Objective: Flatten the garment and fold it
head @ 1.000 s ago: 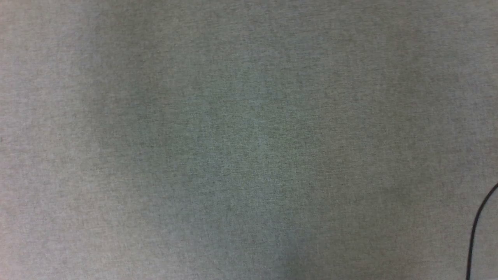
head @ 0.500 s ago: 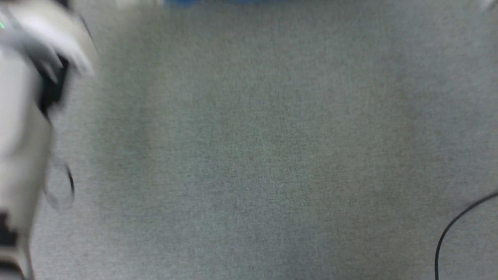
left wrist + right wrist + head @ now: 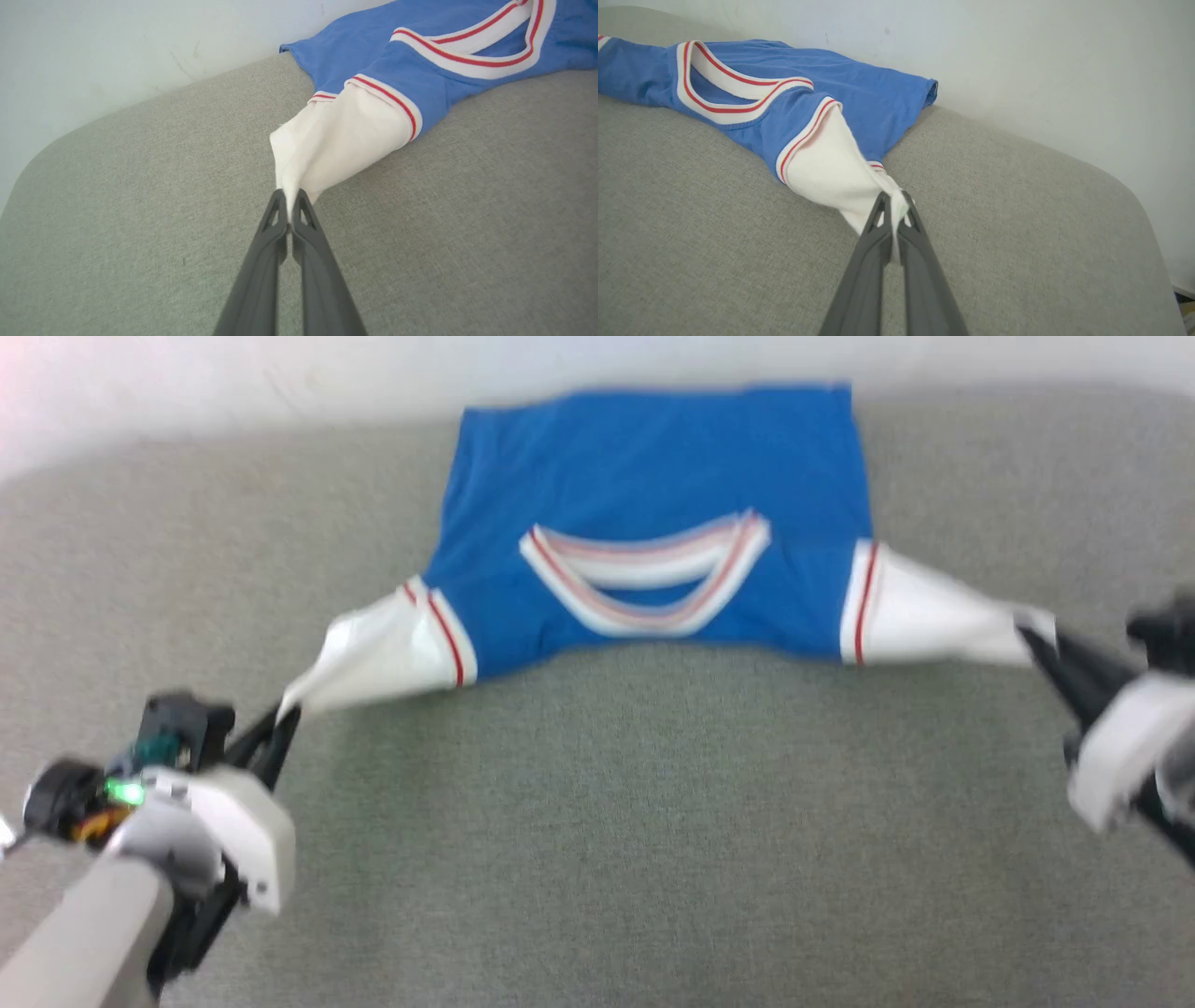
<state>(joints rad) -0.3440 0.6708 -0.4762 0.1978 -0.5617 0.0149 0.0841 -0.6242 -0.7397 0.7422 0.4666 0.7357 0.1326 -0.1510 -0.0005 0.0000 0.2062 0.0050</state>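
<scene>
Blue garment (image 3: 653, 476) lies collar up on grey padded surface (image 3: 597, 821), far hem near white wall (image 3: 233, 373). Arms reach in low from both sides of garment. Jaws of left gripper (image 3: 289, 200) pinched closed on tip of left sleeve (image 3: 373, 653); jaws of right gripper (image 3: 893, 200) pinched closed on right sleeve (image 3: 924, 611) tip.

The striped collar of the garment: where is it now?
In the head view the striped collar lies mid-picture, at the near edge of the garment, between its two white sleeves, which the left claw and the right claw pinch.
</scene>
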